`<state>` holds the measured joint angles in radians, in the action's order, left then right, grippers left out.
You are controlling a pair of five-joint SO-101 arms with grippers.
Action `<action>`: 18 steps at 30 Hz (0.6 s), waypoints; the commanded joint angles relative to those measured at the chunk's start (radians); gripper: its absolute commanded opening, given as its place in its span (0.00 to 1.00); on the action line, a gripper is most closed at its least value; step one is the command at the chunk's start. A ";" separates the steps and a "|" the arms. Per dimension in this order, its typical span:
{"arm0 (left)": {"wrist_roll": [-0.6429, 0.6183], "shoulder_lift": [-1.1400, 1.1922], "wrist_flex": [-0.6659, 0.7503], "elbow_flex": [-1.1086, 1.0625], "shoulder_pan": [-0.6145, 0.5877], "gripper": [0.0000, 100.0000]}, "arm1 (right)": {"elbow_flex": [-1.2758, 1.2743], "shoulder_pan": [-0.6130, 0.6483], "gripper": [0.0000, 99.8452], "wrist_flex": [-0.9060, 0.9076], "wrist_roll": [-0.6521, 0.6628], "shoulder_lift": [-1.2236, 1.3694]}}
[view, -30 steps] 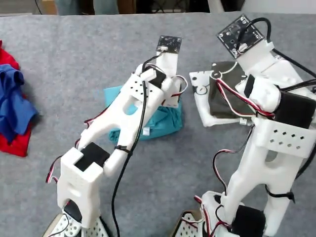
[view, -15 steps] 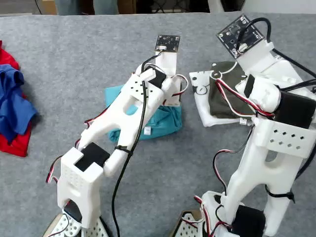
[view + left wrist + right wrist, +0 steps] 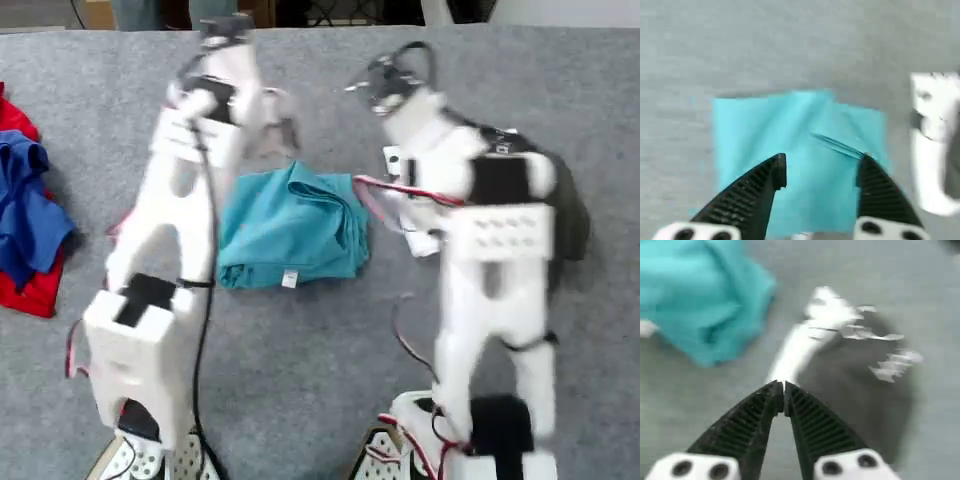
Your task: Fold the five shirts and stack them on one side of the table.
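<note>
Shirts on grey table, one claw wide, one closed

Teal shirt lies in a rough, rumpled rectangle near the middle of the grey table, between the two arms as seen from above. At the table's left edge, well apart from it, a blue shirt sits bunched on top of a red shirt.

The high view blurs both arm tips, and the wrist cameras supply what it cannot. The left gripper hangs over the teal shirt with its black jaws spread wide and nothing between them. The cloth below it shows one raised crease.

The right gripper has its jaws pressed together tip to tip, with no cloth caught in them. It is at the edge of a dark shirt with white markings; whether it is over the cloth or just beside it cannot be told. That garment lies near the teal one, with a strip of table between them. From above, the right arm covers most of the dark shirt, leaving only a dark margin on the arm's right.
</note>
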<state>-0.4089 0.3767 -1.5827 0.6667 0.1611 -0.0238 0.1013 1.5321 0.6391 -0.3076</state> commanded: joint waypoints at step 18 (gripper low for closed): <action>0.018 0.021 0.588 -0.645 -0.061 0.06 | -0.096 0.192 0.01 -0.075 -0.367 0.639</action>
<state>-0.3782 0.3982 -1.0779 0.0299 0.0997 -0.1020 0.3422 1.4922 0.2723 0.3138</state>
